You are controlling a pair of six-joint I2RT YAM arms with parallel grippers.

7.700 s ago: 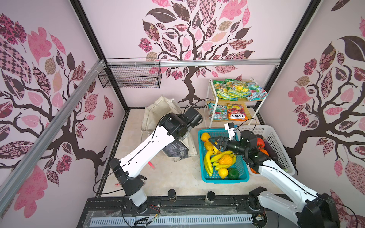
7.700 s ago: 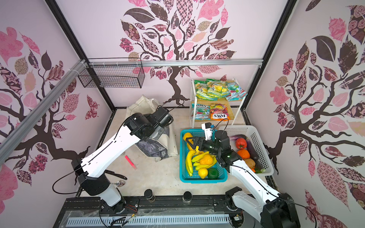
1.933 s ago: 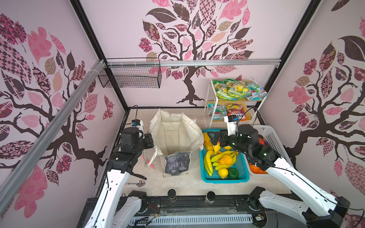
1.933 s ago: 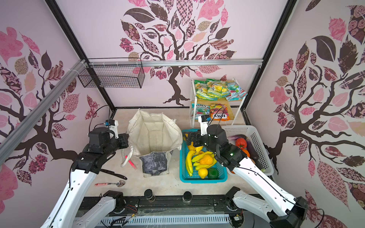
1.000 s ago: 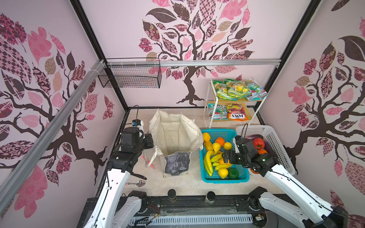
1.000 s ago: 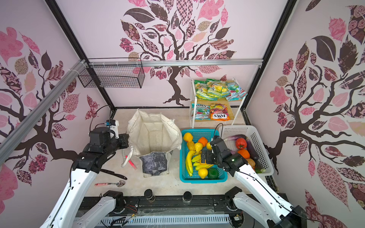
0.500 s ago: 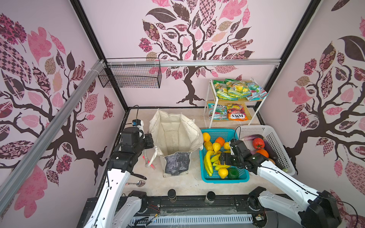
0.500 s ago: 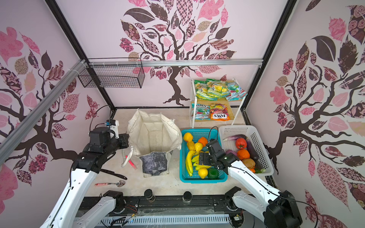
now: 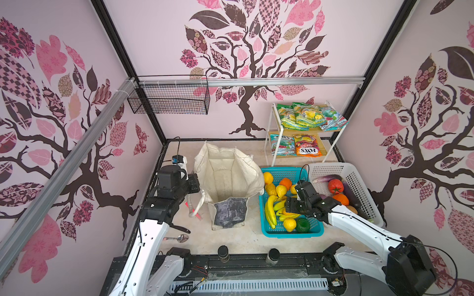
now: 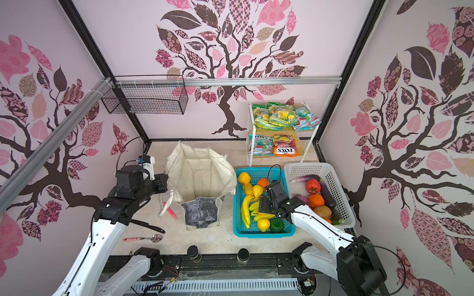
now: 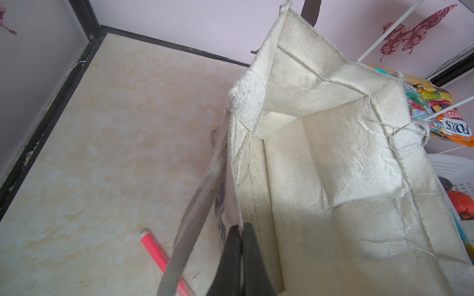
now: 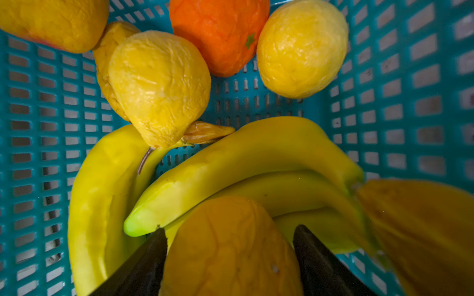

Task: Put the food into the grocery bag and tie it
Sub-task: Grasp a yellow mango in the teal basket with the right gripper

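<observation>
Two grippers in play. The right gripper (image 12: 230, 241) is down in the teal basket (image 9: 282, 233), lower right of centre in both top views. Its jaws stand apart on either side of an orange-yellow fruit (image 12: 225, 251) and sit close against it, but I cannot tell if they actually clamp it. Bananas (image 12: 256, 153) lie just beyond that fruit. A lemon (image 9: 289, 224) and a dark green piece (image 9: 302, 225) are at the basket's near end.

A spoon (image 10: 143, 238) lies on the bench (image 9: 243, 243) at lower left, and a pink marker (image 11: 159, 253) lies by the bag.

The grocery bag (image 9: 225, 176) stands upright at centre, mouth open, nothing visible inside, grey print facing front. It is just left of the teal basket. The left gripper (image 11: 239, 230) is closed, pinching the bag's rim on its left side. A strap handle (image 11: 195, 217) hangs beside it.

The white basket (image 9: 359, 179) is right of the teal one and holds a tomato (image 9: 335, 185) and other vegetables. The shelf (image 9: 274, 133) at the back right carries snack packets (image 9: 305, 115) on both levels.
</observation>
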